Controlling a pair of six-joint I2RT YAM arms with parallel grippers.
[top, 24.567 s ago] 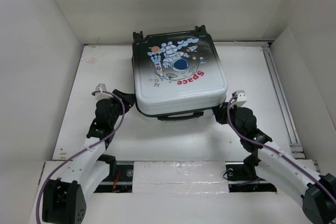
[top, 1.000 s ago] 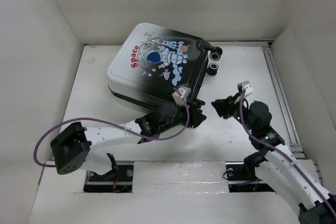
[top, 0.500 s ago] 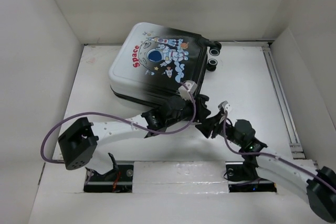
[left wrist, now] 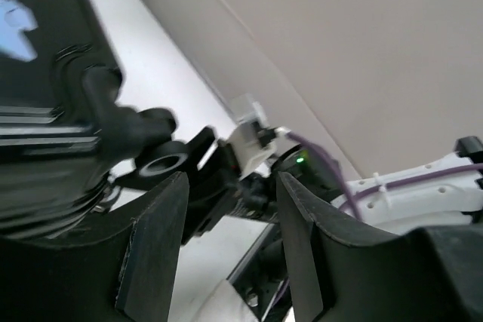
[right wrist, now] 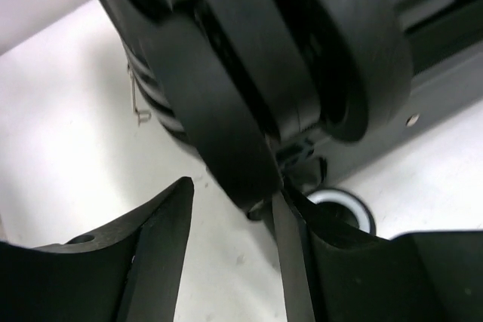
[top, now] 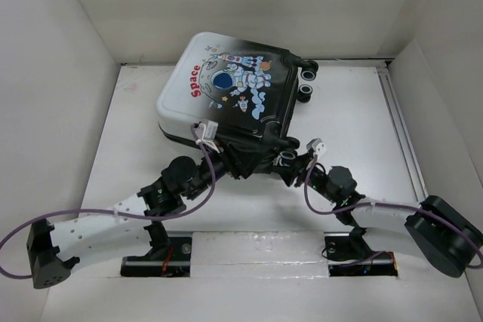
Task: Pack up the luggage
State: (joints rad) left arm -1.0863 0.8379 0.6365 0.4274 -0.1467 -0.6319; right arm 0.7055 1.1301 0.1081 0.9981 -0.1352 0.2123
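Note:
The luggage [top: 226, 99] lies closed and flat at the back middle of the table, astronaut side up, with two wheels [top: 306, 82] at its far right. My left gripper [top: 228, 157] is open and empty at its near edge; in the left wrist view [left wrist: 230, 254] the dark shell [left wrist: 45, 111] is on the left. My right gripper [top: 293, 164] is open at the near right corner. In the right wrist view [right wrist: 230, 254] a black curved part of the luggage [right wrist: 249, 111] sits just above the fingers, touching the right finger [right wrist: 294, 262], with a white-ringed wheel [right wrist: 343, 205] beside it.
White walls enclose the table [top: 355, 118] on the left, back and right. A rail [top: 400, 133] runs along the right side. The two grippers sit close together under the luggage's near edge. A metal zipper pull [right wrist: 136, 103] hangs from the shell.
My left arm has pulled back to the left, its gripper now further left along the luggage's near edge. My right gripper has moved up to the near right corner. The luggage has barely moved.

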